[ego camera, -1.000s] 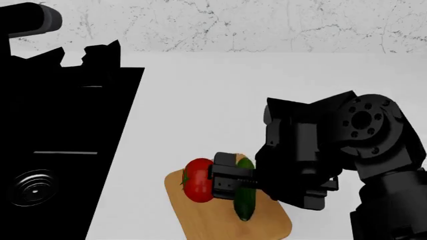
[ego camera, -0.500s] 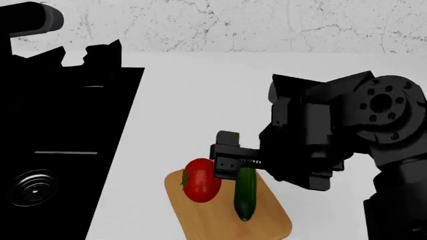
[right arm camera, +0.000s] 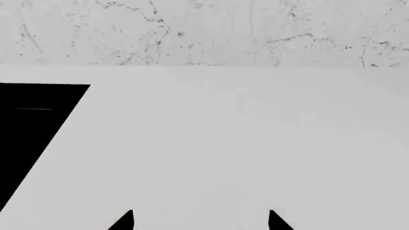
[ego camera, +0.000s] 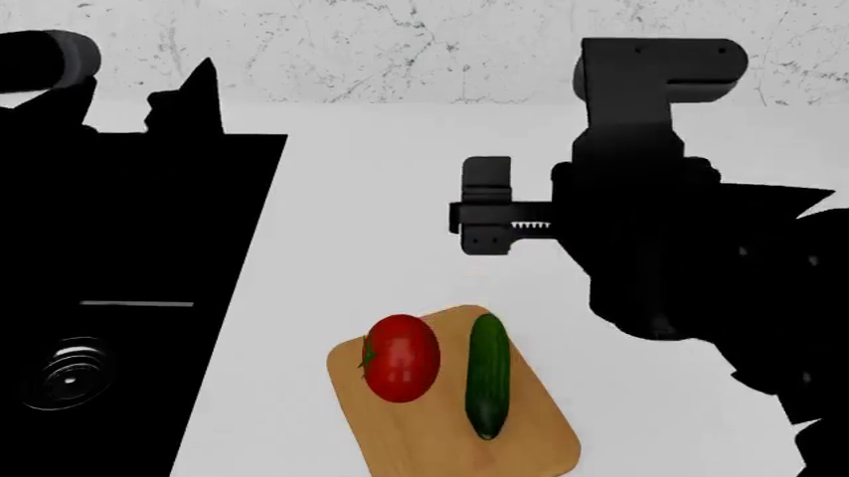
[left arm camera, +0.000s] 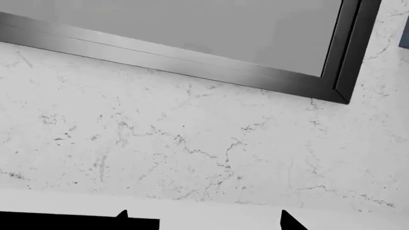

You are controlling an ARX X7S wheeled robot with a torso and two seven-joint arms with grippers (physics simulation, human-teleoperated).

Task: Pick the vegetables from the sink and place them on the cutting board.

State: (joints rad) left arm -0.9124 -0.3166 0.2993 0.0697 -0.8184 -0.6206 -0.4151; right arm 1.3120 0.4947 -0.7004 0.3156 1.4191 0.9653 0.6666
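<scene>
Looking done: tomato [ego camera: 400,358] and cucumber [ego camera: 487,375] lie side by side on the cutting board [ego camera: 531,443] at the counter's near edge, sink [ego camera: 133,298] emptied; right gripper [ego camera: 486,221] hovers above, fingers spread, holding nothing.

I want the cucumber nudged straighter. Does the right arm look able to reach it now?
Probably yes: the right gripper hangs open above the counter beyond the cutting board, and nothing lies between it and the cucumber.

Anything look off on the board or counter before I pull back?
Nothing stands out. The tomato and cucumber lie side by side on the cutting board, neither overhanging, and the right claw hangs empty above.
</scene>
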